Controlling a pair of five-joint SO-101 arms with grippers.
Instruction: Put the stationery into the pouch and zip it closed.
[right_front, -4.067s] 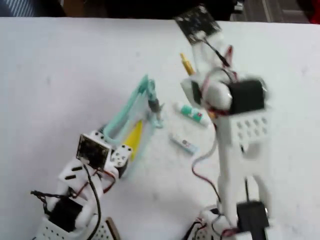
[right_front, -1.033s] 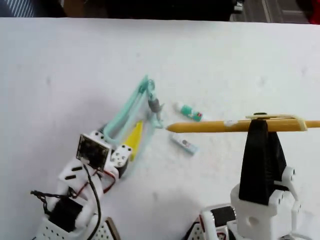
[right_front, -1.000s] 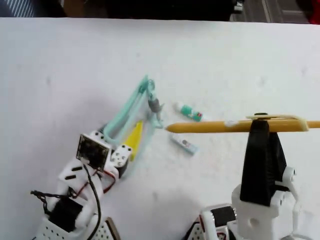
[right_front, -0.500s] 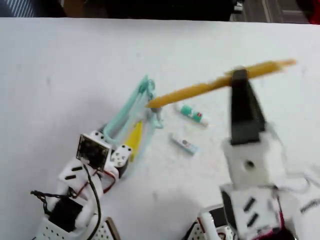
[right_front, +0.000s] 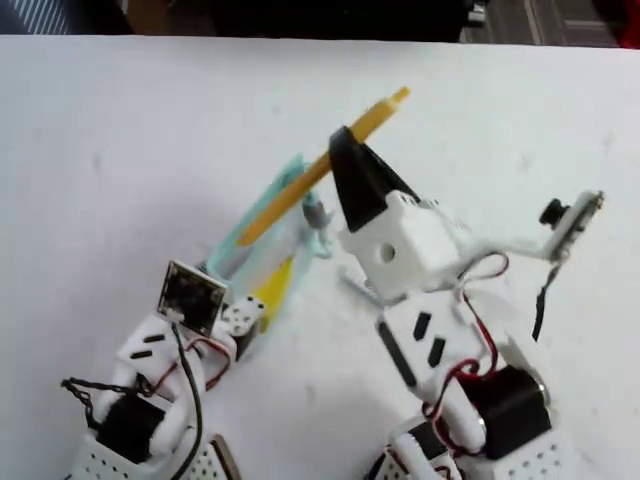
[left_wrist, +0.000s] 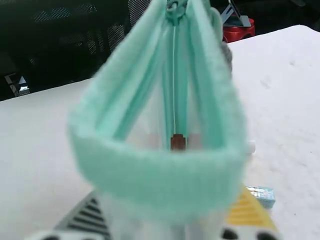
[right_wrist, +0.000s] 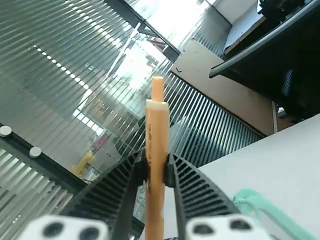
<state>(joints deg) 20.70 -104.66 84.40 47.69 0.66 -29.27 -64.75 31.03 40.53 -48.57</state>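
- Pinching the pen (right_front: 300, 185) mid-barrel: right gripper (right_front: 340, 150), both fingers pressed against it, blunt end raised toward the far right.
- Pen tip is low at the mouth of the pouch (right_front: 268, 252); can't tell if it's inside.
- Left gripper (right_front: 245, 300) is clamped on the pouch's near end, with the mouth gaping and the zip undone.
- Pouch lies mid-table (right_front: 100, 150), just left of the right arm.

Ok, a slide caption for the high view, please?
Right gripper holds a yellow pen over the mint pouch in left gripper.
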